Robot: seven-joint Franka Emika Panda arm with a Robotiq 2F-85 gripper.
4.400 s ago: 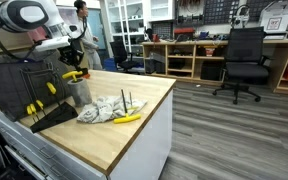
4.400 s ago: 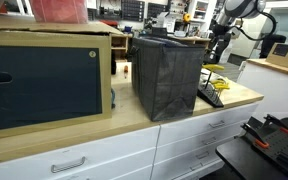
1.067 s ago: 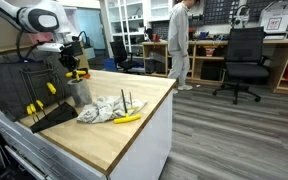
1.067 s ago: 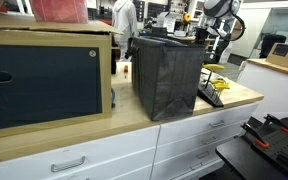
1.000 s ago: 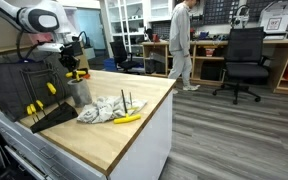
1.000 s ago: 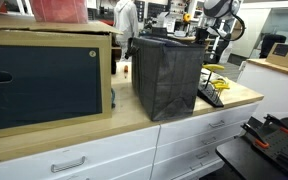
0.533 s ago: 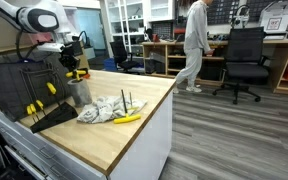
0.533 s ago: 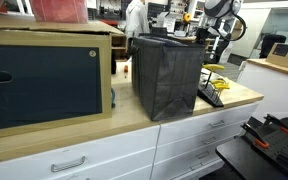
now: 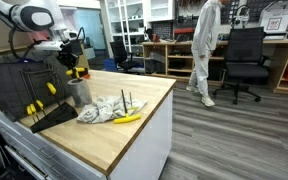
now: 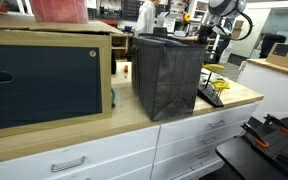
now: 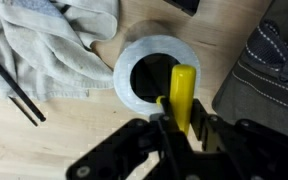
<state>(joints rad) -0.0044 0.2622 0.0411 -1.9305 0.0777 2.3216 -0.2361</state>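
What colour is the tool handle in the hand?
Yellow; the tool handle shows best in the wrist view.

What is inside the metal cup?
The held tool's shaft stands in the metal cup's dark hollow. The yellow-handled tool in the gripper covers part of the opening; the bottom is unseen.

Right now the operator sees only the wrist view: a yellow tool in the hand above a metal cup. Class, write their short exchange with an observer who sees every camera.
Operator: How high is my hand over the metal cup?
Observer: In an exterior view it hangs clear above the rim, holding the yellow tool with its shaft still in the cup.
Operator: More tools nearby?
Observer: Yellow-handled ones rest on a black tray beside the cup, opposite the cloth.
Operator: Anyone around?
Observer: A person in light clothes is mid-stride beyond the table, apart from it.
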